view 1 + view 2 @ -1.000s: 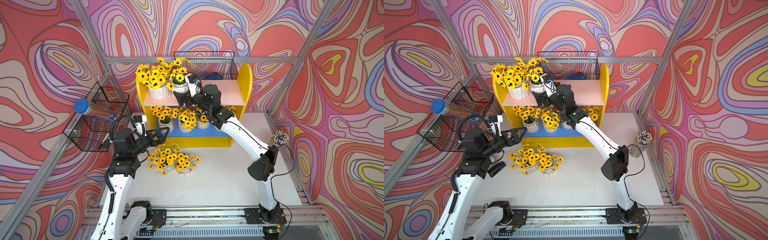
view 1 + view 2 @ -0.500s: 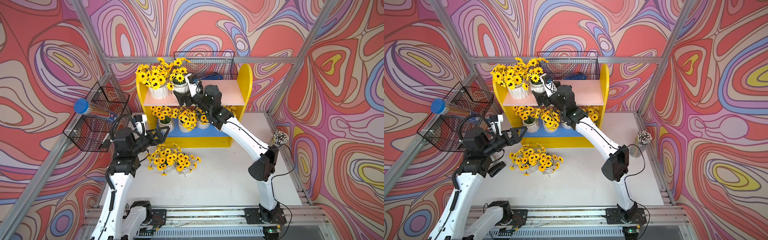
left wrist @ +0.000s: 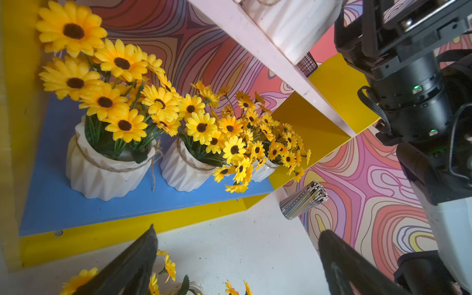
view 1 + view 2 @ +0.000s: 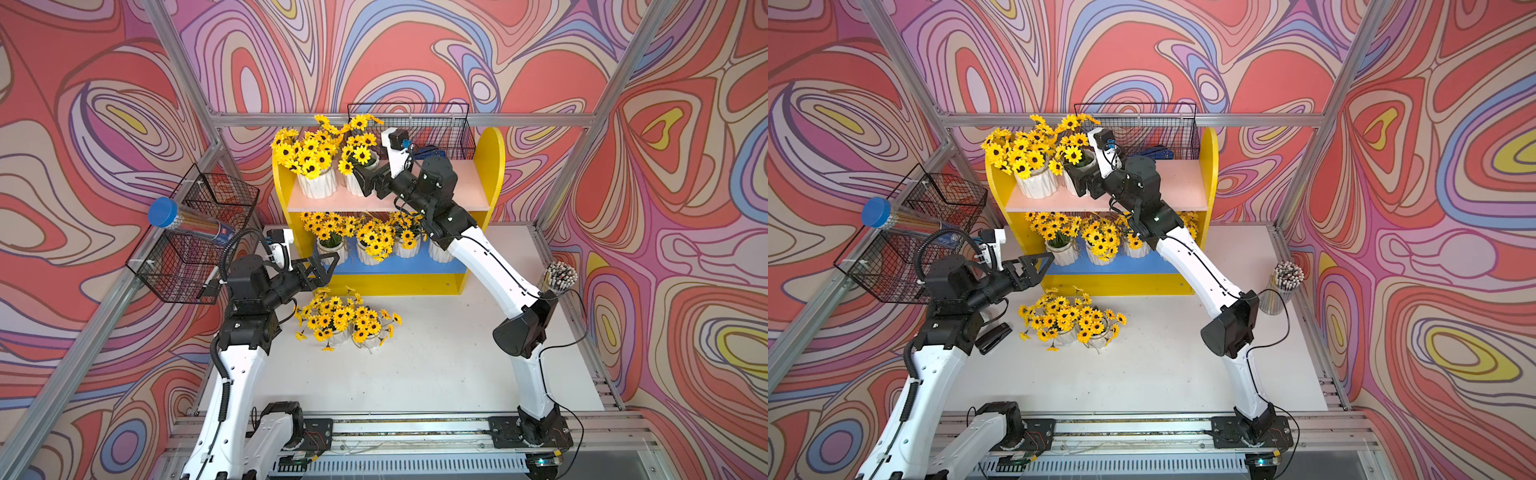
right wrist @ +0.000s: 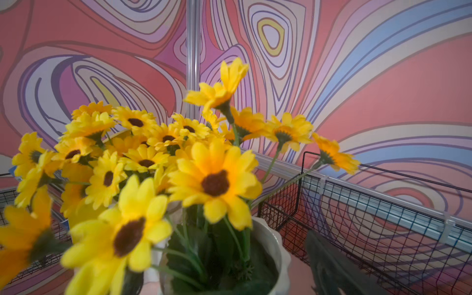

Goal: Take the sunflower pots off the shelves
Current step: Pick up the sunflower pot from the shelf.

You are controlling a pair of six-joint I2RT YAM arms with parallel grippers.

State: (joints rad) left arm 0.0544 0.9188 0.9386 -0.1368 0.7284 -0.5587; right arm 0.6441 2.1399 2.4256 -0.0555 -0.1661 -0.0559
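The shelves point(image 4: 492, 166) have yellow sides, a pink upper board point(image 4: 461, 187) and a blue lower board point(image 4: 399, 266). Two sunflower pots stand on the upper board. My right gripper point(image 4: 360, 179) point(image 5: 222, 255) is open with its jaws on either side of the right-hand pot point(image 5: 270, 245), and one finger point(image 5: 329, 263) stands clear of its rim. The other upper pot point(image 4: 318, 185) is just left of it. Several pots point(image 4: 368, 253) point(image 3: 102, 173) line the lower board. Two pots point(image 4: 345, 328) stand on the table. My left gripper point(image 4: 324, 266) point(image 3: 238, 229) is open and empty, in front of the lower board's left end.
A black wire basket point(image 4: 195, 249) on the left wall holds a blue-capped clear tube point(image 4: 183, 220). Another wire basket point(image 4: 432, 133) hangs behind the upper board. A clear cup of pencils point(image 4: 557, 278) stands at the table's right edge. A black stapler point(image 4: 992, 336) lies by my left arm.
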